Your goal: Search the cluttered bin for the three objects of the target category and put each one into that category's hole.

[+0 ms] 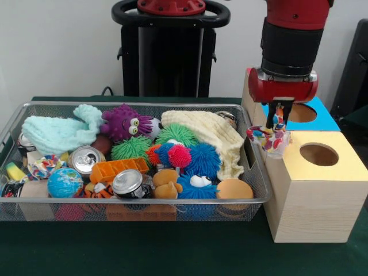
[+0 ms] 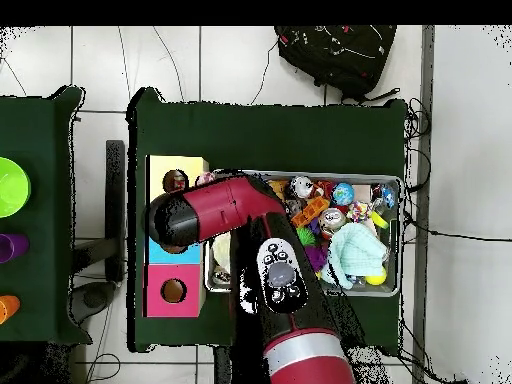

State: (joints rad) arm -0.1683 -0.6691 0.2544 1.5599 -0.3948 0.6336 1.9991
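Note:
My gripper [image 1: 279, 122] hangs from the red and black arm and is shut on a crumpled, partly clear plastic wrapper with coloured spots. It holds the wrapper over the gap between the wire-mesh bin [image 1: 256, 172] and the yellow-topped cube [image 1: 322, 198], at the cube's left edge and left of its round hole [image 1: 319, 154]. A rope toy [image 1: 43, 166] lies at the bin's left end. In the overhead view the arm [image 2: 215, 208] hides the gripper and wrapper; the yellow cube's hole [image 2: 175, 181] shows beside it.
The blue-topped cube [image 1: 329, 121] with its hole [image 1: 302, 112] stands behind the yellow one. The bin holds spiky balls [image 1: 206, 158], a purple plush [image 1: 124, 122], cans [image 1: 127, 183], cloths [image 1: 214, 138] and a globe ball [image 1: 64, 183]. The red-topped cube [image 2: 175, 292] shows overhead.

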